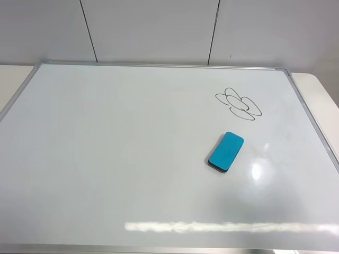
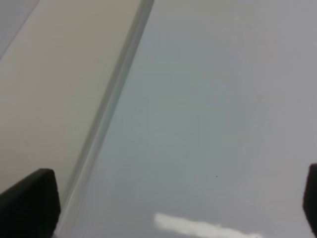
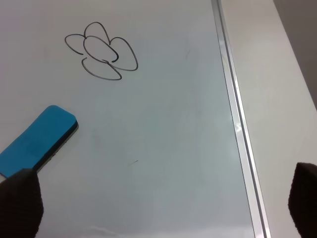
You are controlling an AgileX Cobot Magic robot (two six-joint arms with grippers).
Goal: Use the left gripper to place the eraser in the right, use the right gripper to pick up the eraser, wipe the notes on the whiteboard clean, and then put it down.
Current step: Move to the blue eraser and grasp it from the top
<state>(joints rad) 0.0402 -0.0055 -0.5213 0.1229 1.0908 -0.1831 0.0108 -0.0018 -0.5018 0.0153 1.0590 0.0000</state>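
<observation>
The teal eraser (image 1: 226, 151) lies flat on the whiteboard (image 1: 106, 148), right of centre, with nothing holding it. Just beyond it are the notes (image 1: 239, 103), a black looped scribble. Neither gripper shows in the exterior high view. In the right wrist view the right gripper (image 3: 162, 203) hovers open over the board; the eraser (image 3: 37, 141) lies by one black fingertip (image 3: 20, 203), apart from it, and the notes (image 3: 101, 51) lie farther ahead. The left gripper (image 2: 171, 208) is open and empty above the bare whiteboard (image 2: 223, 99) near its frame.
The board's silver frame (image 1: 312, 119) runs along its right edge, with the cream table (image 1: 323, 95) beyond it. The same frame (image 3: 233, 109) crosses the right wrist view; another stretch of the frame (image 2: 114, 99) and the table (image 2: 49, 74) show in the left wrist view. A grey panelled wall (image 1: 159, 32) stands behind.
</observation>
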